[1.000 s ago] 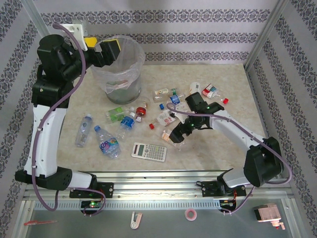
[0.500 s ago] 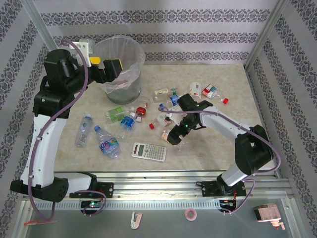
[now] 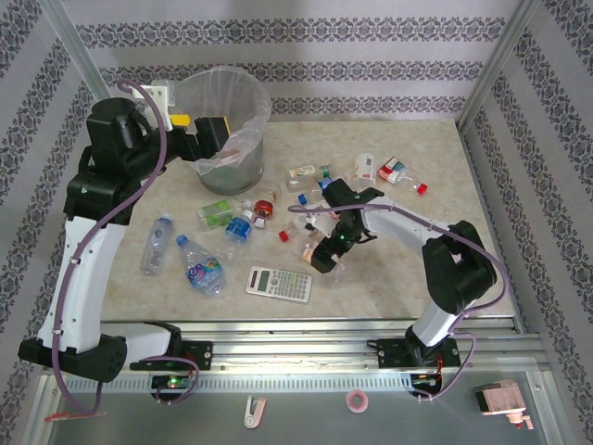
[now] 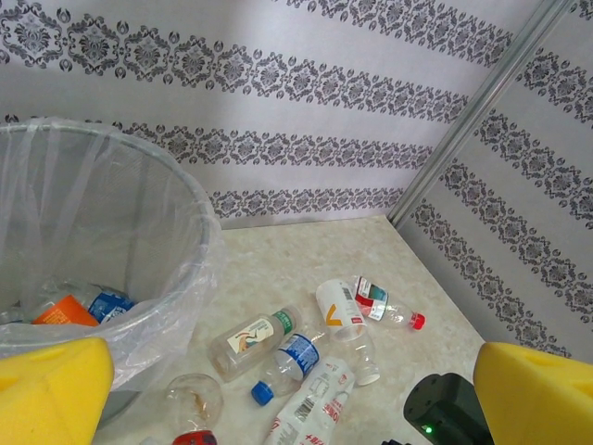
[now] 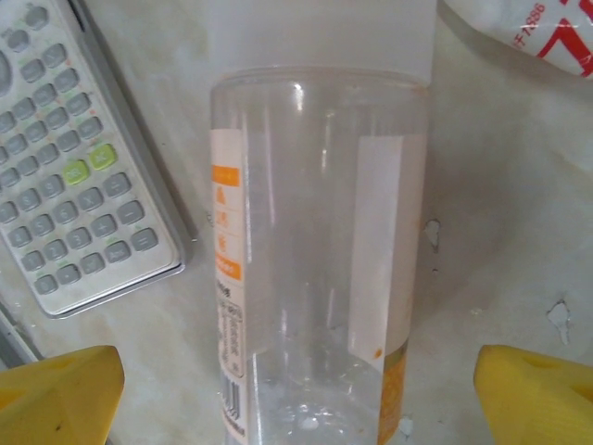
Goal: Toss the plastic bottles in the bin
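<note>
**A:** Where are the left fingers?

**B:** High up at the bin, by its rim on the 8 o'clock side. They are spread wide with nothing between them.

**A:** And the right fingers?

**B:** Spread wide too, low over the middle of the tabletop. One sits on each side of a clear bottle with an orange-and-white label, lying flat. They aren't closed on it.

**A:** Where's the bin?

**B:** At 11 o'clock on the tabletop, upright, with a clear liner over the rim. Orange and blue labels show at the bottom.

**A:** The other bottles?

**B:** Scattered loose. Two lie at 7 o'clock from the bin, and a denser cluster spreads from 5 to 3 o'clock.

**A:** Anything else?

**B:** A calculator at 8 o'clock from the right fingers, just beside that bottle.
</note>
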